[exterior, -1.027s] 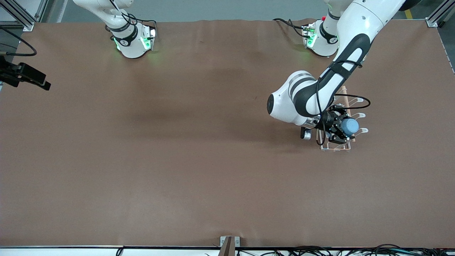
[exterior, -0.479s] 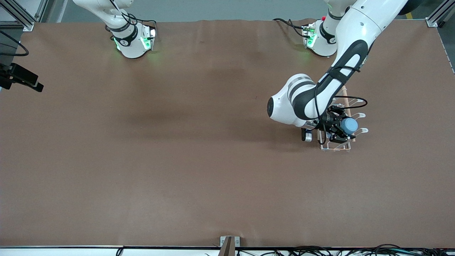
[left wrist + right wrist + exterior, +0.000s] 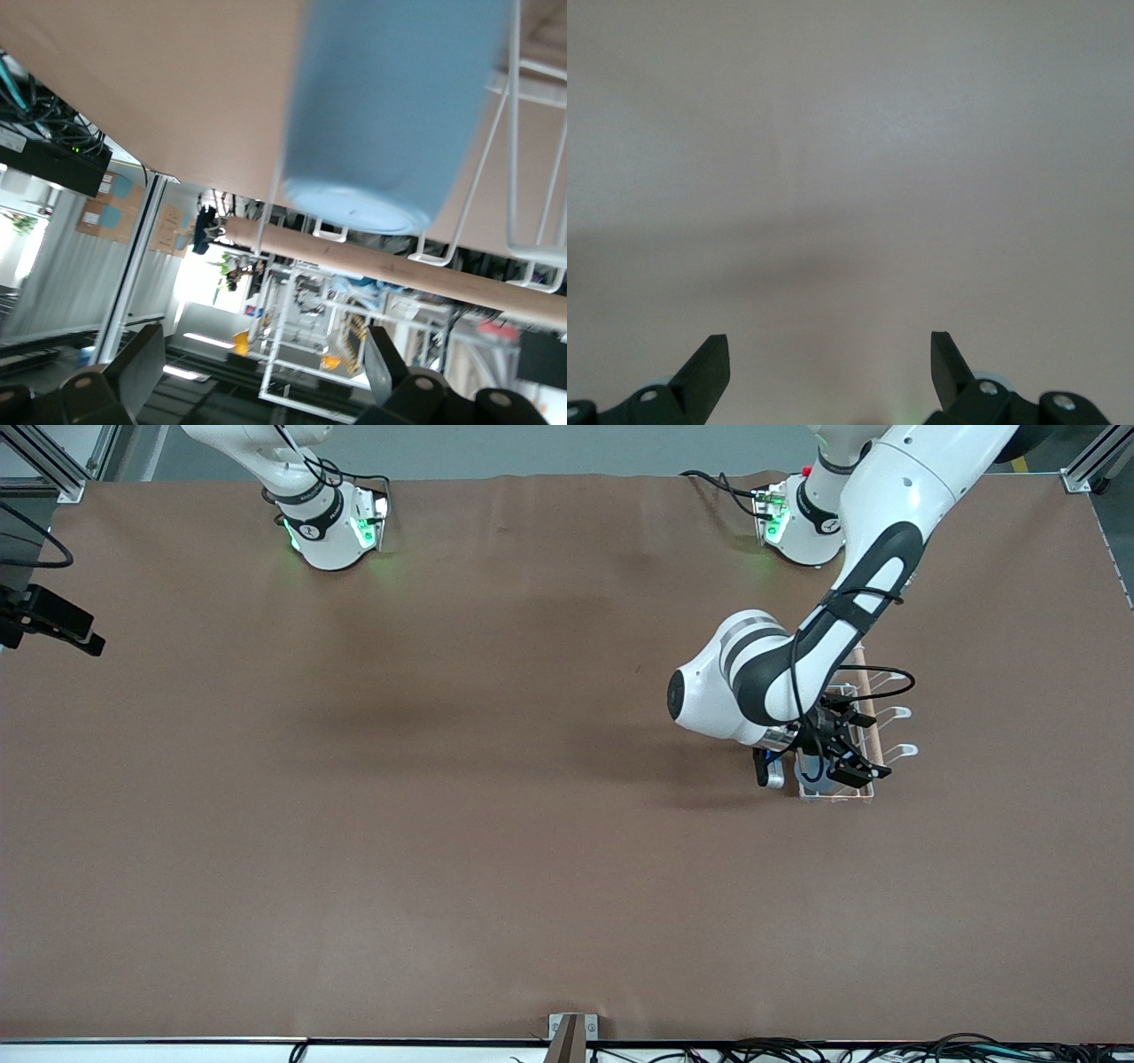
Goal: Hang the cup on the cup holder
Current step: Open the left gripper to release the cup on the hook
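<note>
The light-blue cup (image 3: 390,106) hangs on a prong of the white wire cup holder (image 3: 523,177), free of any finger; its wooden dowel (image 3: 399,266) crosses below it in the left wrist view. In the front view the cup (image 3: 817,778) shows partly under the left hand, low in the cup holder (image 3: 897,751). My left gripper (image 3: 850,746) is open and empty over the holder, its fingers (image 3: 142,376) wide apart with nothing between them. My right gripper (image 3: 830,359) is open and empty over bare brown table.
The holder stands toward the left arm's end of the brown table (image 3: 461,824). A black part of the right arm's hand (image 3: 53,624) shows at the view's edge at the right arm's end. Cables run along the front edge (image 3: 886,1050).
The left gripper held the cup over the holder. It has now let go and opened, and the cup sits lower on the rack. The right hand drifted slightly outward.
</note>
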Controlling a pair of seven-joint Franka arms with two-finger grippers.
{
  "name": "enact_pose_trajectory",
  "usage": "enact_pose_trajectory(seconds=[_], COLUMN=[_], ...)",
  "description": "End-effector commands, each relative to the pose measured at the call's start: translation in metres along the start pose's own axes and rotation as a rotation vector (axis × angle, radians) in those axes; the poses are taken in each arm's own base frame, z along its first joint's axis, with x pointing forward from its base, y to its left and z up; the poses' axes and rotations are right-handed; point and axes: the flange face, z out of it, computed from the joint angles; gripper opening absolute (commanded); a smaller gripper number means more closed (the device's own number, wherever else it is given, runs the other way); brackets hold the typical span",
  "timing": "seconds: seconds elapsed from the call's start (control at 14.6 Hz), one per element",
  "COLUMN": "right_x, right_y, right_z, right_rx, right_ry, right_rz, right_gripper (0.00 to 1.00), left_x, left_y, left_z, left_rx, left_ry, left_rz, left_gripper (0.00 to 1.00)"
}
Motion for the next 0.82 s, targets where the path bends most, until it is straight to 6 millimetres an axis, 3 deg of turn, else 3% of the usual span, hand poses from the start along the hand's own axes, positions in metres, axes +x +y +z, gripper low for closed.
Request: enact_pose_trajectory(seconds=[0.0,0.27,0.41,0.55,0.75], right_x=[-0.003,-0.003,-0.002,-0.002,-0.009], right_y=[-0.002,-0.004,-0.005,-0.005,-0.005], right_z=[-0.001,0.0,0.001,0.015,0.016], right_rx=[-0.004,0.006,0.02,0.019,0.02], right_ry=[0.008,0.006,0.003,-0.009,0.003], right_rz=[-0.012,-0.024,-0.028,-0.027,-0.028], right_gripper=[1.0,0.99,0.99,0.99,0.99], left_x=[-0.033,-0.074,-0.087,-0.097,-0.126], left_y=[-0.037,-0.075,-0.081,-0.083,-0.092], left_z=[-0.024,-0.061,-0.087,-0.106,-0.128], left_rx=[-0.125,-0.241,-0.23,-0.225,-0.255], left_ry=[0.104,0.251,0.294,0.338,0.418], left_rz=[-0.131,-0.285,-0.342,-0.386,-0.544], left_gripper=[1.0,1.0,1.0,1.0,1.0])
